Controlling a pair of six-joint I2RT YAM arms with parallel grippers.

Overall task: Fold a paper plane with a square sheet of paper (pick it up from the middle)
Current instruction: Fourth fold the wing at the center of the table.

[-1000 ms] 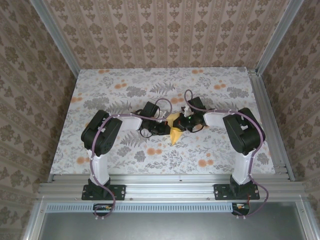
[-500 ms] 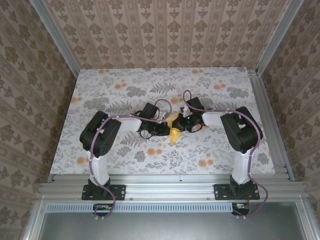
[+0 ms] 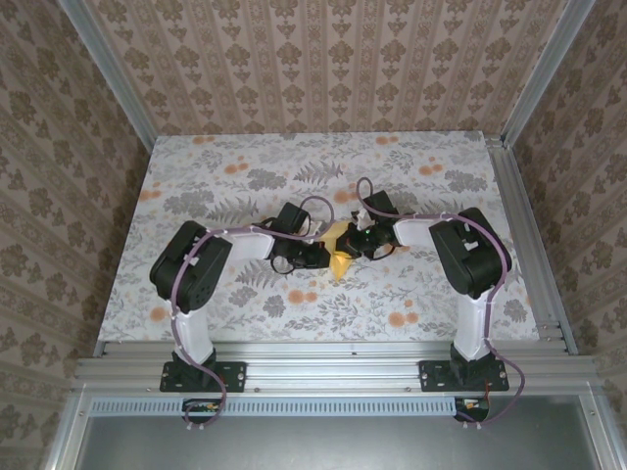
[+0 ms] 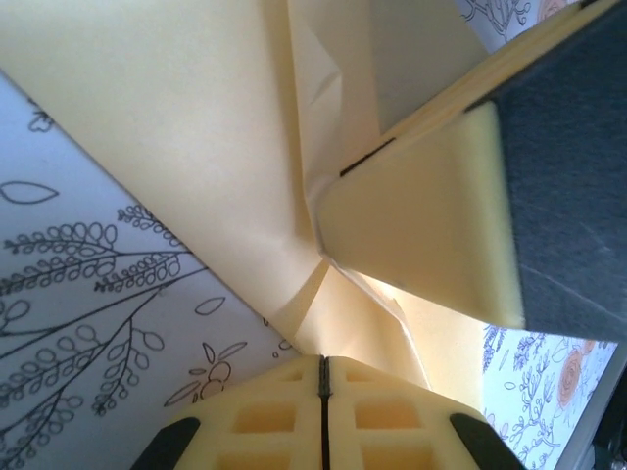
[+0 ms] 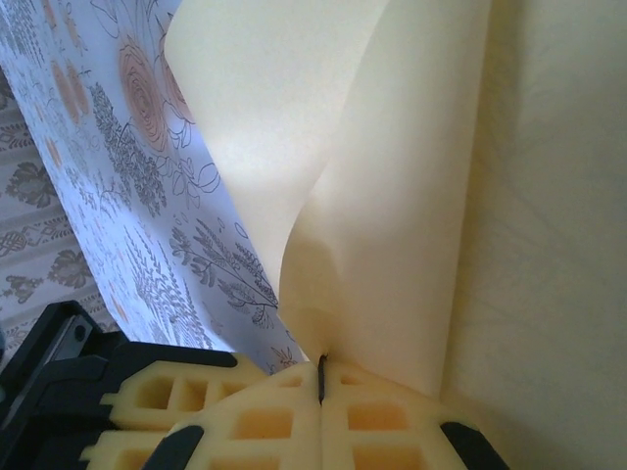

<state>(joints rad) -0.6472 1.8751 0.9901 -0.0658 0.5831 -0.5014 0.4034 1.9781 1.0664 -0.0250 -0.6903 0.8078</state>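
Pale-yellow paper sheet (image 3: 339, 257), partly folded, with creases and layered flaps, sits at the middle of the table (image 3: 235, 186) between the two wrists. Cannot tell whether it touches the cloth.

Left wrist view: the sheet (image 4: 167, 127) shows a sharp diagonal edge, and several folds meet just above the left gripper (image 4: 322, 364). Its foam fingers are pressed together and the paper runs into their seam. A foam pad (image 4: 421, 235) with dark backing lies against the same folds from the right.

Right wrist view: the right gripper (image 5: 321, 372) has its fingers closed together, pinching a curled flap of the sheet (image 5: 392, 196) at the seam.

Top view: the left gripper (image 3: 321, 257) and right gripper (image 3: 355, 245) meet at the sheet, both arms bent inward. A floral-print cloth (image 5: 147, 176) covers the table, and patterned wallpaper (image 3: 323, 69) surrounds it.
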